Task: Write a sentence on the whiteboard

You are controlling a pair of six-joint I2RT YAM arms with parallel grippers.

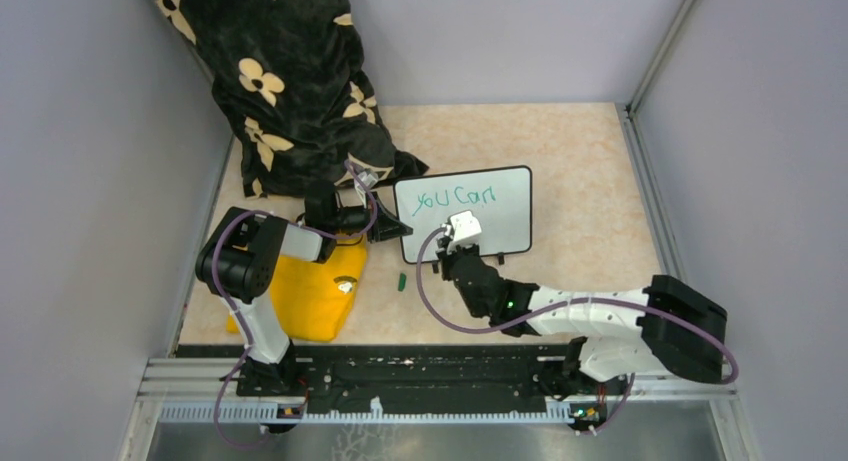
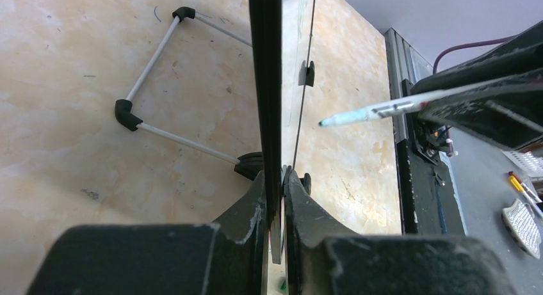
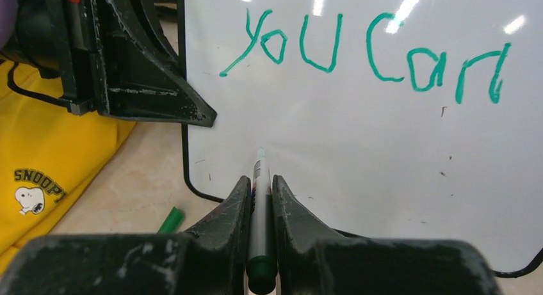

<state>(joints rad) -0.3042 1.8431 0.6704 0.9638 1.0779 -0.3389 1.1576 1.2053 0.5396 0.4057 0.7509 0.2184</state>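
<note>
Black cloth [image 1: 290, 81] with cream flower print heaped at back left of beige table [image 1: 580, 151]. Yellow garment [image 1: 310, 301] with Snoopy print front left. Small green cap [image 1: 401, 281] on table just right of garment, not touching.

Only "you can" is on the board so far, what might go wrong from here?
The left gripper pinches the whiteboard only at its left edge, so pressure from the marker may swing or tip it. The right gripper sits close to the left one, so they might bump.
</note>
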